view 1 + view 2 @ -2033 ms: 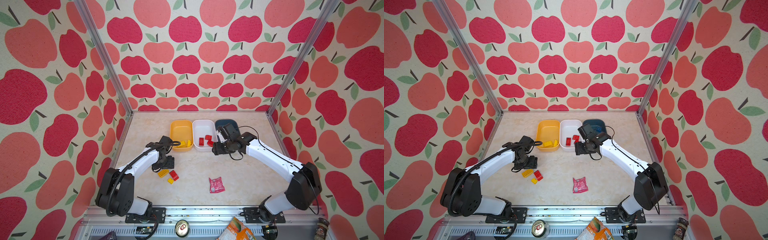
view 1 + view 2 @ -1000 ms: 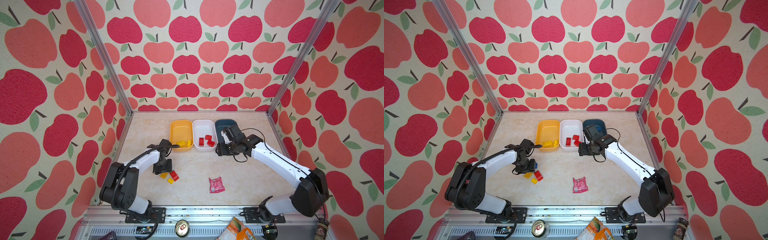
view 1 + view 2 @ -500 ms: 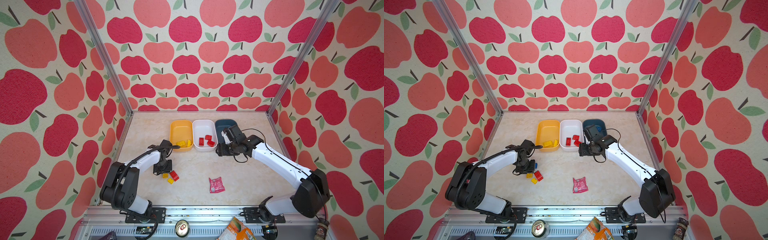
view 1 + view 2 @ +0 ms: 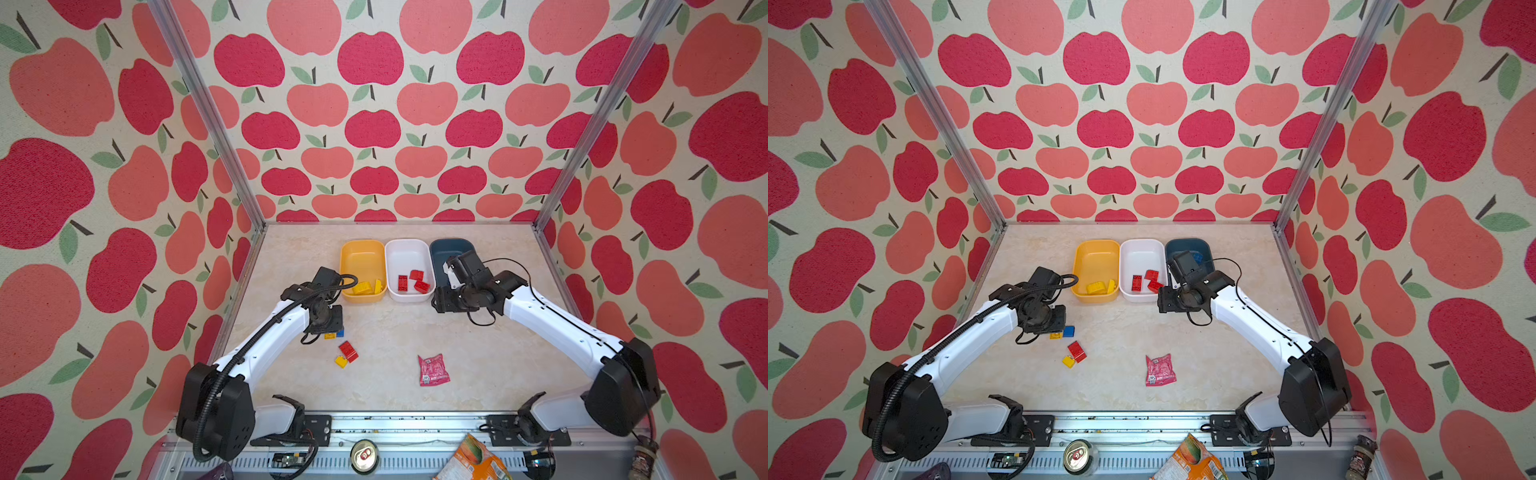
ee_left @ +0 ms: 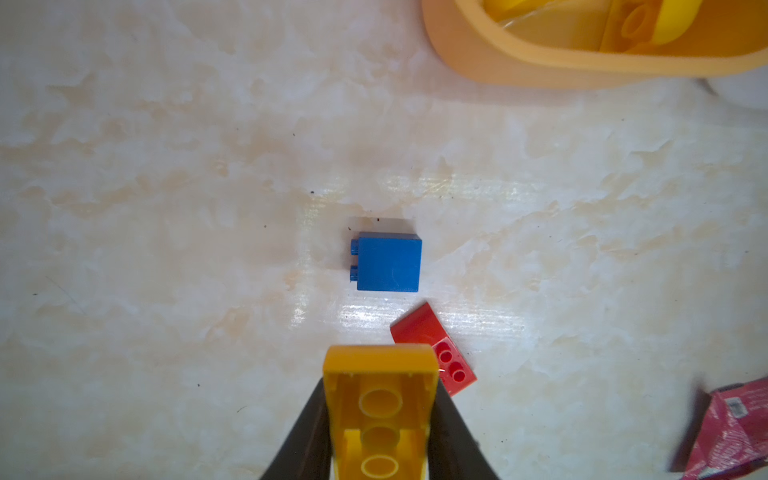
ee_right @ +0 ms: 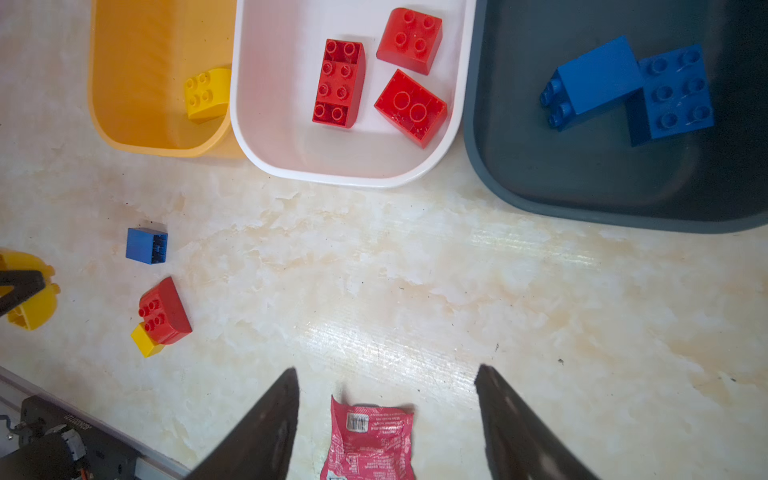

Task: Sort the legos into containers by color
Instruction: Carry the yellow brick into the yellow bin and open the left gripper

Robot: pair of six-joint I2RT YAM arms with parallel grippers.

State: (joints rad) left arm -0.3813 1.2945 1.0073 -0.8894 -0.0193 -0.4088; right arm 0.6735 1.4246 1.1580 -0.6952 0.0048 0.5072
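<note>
Status: left gripper [image 5: 381, 385] clamped on a yellow lego brick [image 5: 380, 419], right gripper [image 6: 385, 370] wide open and empty near the white bin [image 6: 266, 137].

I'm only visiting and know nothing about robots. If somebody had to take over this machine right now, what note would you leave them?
Left gripper: shut on a yellow brick, beside the loose pieces.
Right gripper: open, empty, over the table in front of the bins.
Done: three red bricks in the white bin, two blue bricks in the dark bin, two yellow pieces in the yellow bin.
To do: drop the held brick in the yellow bin, then sort the loose blue brick, the red brick and the small yellow brick touching it. Probably leave the pink packet.
</note>
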